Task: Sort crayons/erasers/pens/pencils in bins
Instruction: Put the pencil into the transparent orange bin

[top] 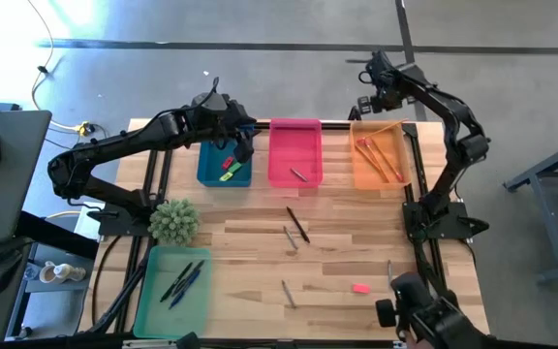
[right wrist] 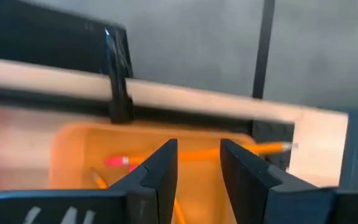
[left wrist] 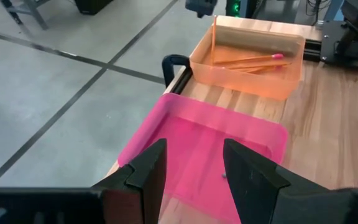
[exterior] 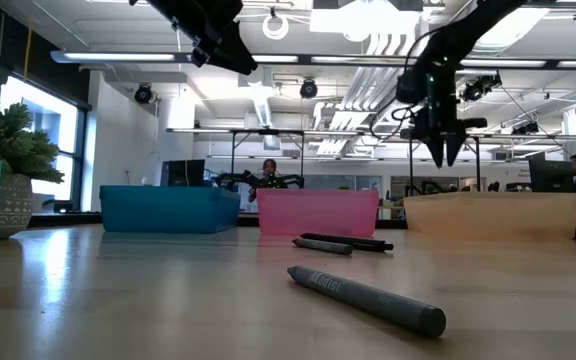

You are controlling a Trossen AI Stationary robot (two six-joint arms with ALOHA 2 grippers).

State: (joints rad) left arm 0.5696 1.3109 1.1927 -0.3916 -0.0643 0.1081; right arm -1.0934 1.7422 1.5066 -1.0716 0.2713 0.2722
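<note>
- four bins on the table [top: 337, 247]: blue bin [top: 223, 176] with erasers [top: 228, 165], pink bin [top: 294, 151] with one crayon [top: 299, 174], orange bin [top: 381, 155] with pencils [top: 376, 157], green bin [top: 174, 288] with pens [top: 182, 281]; each kind keeps to its own bin.
- unsorted on the table: three grey crayons [top: 288, 292], one dark pen [top: 297, 224], a pink eraser [top: 360, 288].
- left tool [top: 243, 145]: over the blue bin's edge by the pink bin, fingers apart, nothing between them.
- right tool [top: 368, 102]: above the orange bin's far edge, fingers apart, empty; likely placed for dropping pencils there.
</note>
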